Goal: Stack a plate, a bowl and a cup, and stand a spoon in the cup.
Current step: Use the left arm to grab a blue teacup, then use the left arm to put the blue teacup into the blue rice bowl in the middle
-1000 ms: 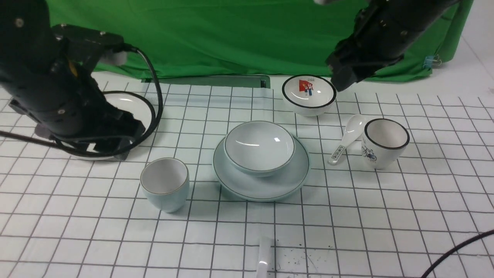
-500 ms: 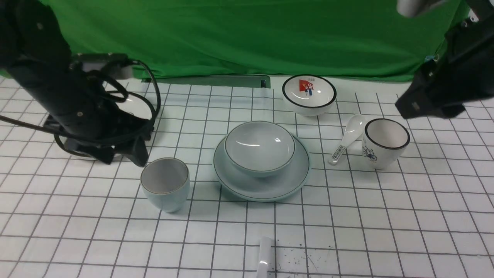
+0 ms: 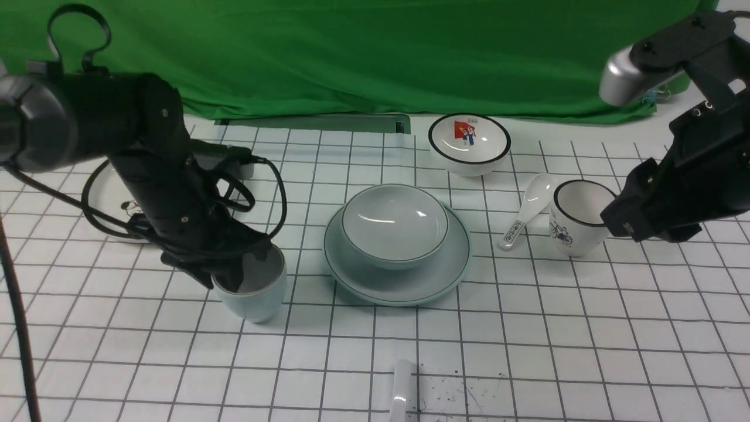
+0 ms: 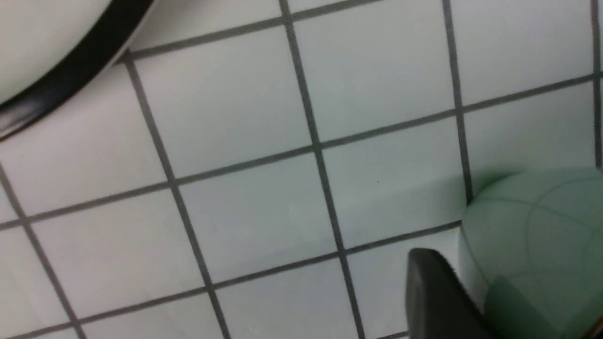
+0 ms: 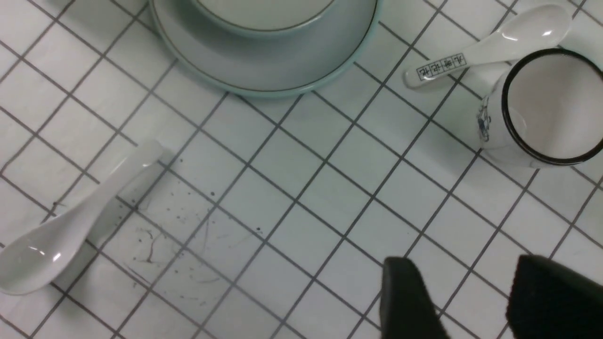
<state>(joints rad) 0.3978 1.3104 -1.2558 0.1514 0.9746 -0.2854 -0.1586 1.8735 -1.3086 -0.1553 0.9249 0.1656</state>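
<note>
Wide pale-blue ceramic bowl (image 3: 395, 225) sits on round blue-green ceramic plate (image 3: 404, 290). Left tool (image 3: 221, 282) at pale blue-green ceramic cup's (image 3: 258, 302) left rim, grip unclear; right tool (image 5: 466, 268) open, empty.

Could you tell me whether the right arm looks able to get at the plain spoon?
Probably yes: nothing lies over the spoon, and the right claw is open and empty.
</note>
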